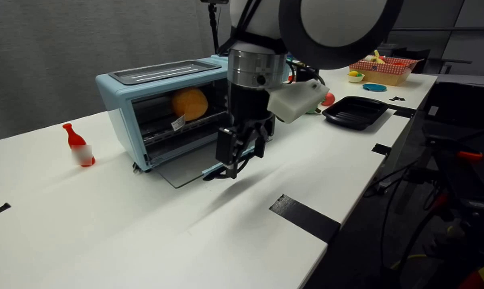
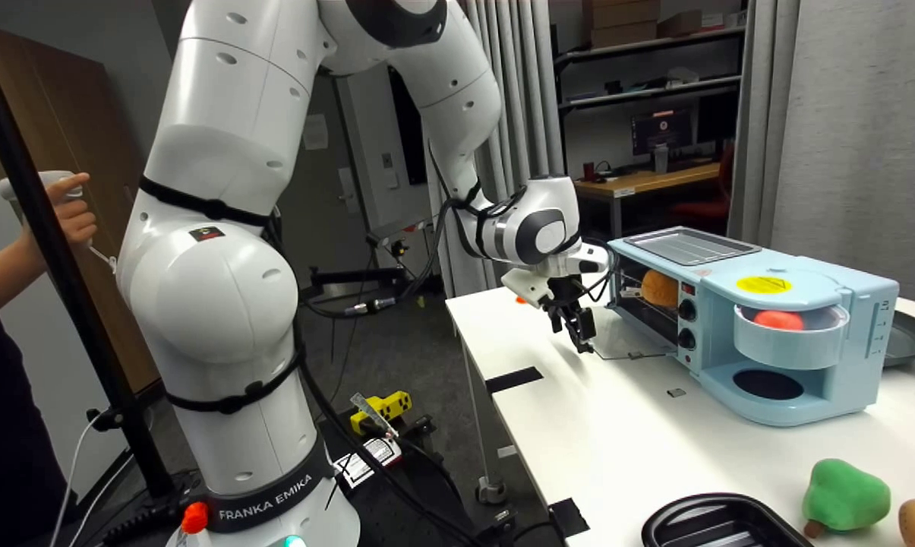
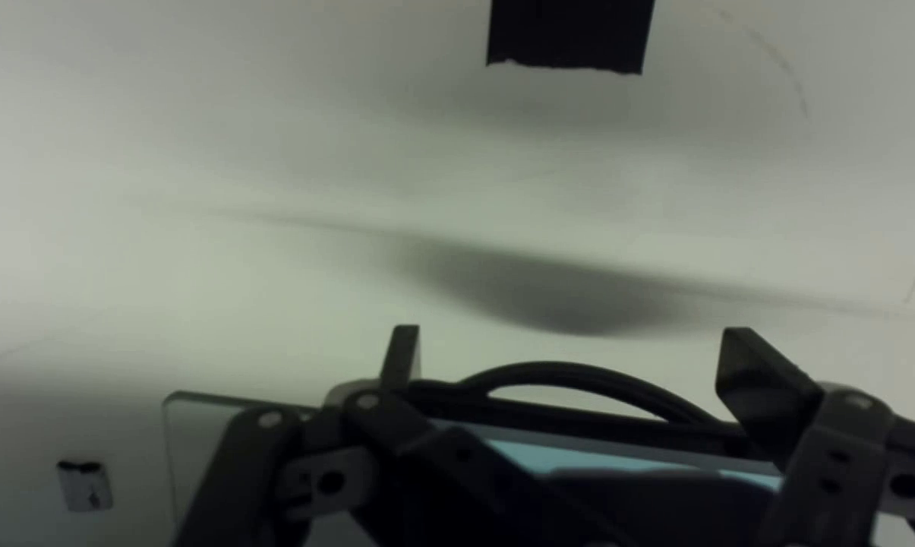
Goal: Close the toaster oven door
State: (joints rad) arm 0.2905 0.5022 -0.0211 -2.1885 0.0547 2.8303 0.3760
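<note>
Now your end effector (image 3: 571, 339) is spread, the handle (image 3: 552, 373) seemingly within its gap; if you lift before gripping firmly, the toaster oven door (image 1: 185, 167) may drop.

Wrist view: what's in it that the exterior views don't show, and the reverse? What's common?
Only the wrist view: the arch of the door handle seen unbroken from above, with the fingers spread to either side of it in the picture.

Only the exterior views: the toaster oven body, the round orange thing inside it, and the black tray.

Shared by all: the toaster oven door, at least in part, the fingers, black tape and the white table.
</note>
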